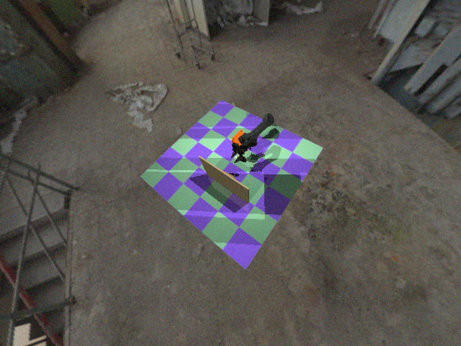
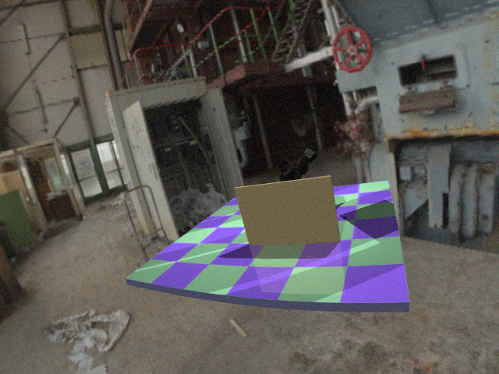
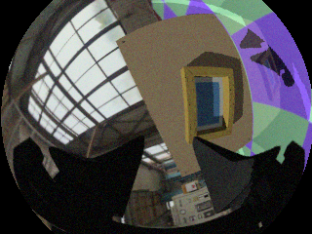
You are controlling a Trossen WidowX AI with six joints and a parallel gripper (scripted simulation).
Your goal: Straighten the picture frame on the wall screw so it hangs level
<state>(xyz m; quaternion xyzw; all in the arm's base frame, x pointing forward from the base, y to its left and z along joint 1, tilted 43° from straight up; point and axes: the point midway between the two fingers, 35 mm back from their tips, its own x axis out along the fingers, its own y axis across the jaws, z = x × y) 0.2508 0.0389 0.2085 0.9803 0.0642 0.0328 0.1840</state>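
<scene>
The picture frame (image 3: 187, 104), yellow with a blue picture, hangs on the tan wall panel (image 1: 225, 179) (image 2: 288, 211) (image 3: 161, 63). In the wrist view its bars are not parallel to the panel's long edges, so it looks crooked, though the lens bends lines and the exact tilt cannot be told. My gripper (image 1: 237, 158) (image 3: 170, 140) is open and empty, in front of the panel's picture side. In the wrist view the frame lies beyond the fingertips, mostly above the right-hand one. The screw and notched strip are hidden. The exterior view shows only the panel's back.
The panel stands over the green and purple checkered table top (image 1: 243, 256) (image 2: 374, 284) (image 3: 280, 119). The dark arm (image 1: 258, 130) (image 2: 298, 167) reaches in from the side facing the picture. Shadows of panel and arm fall on the checks.
</scene>
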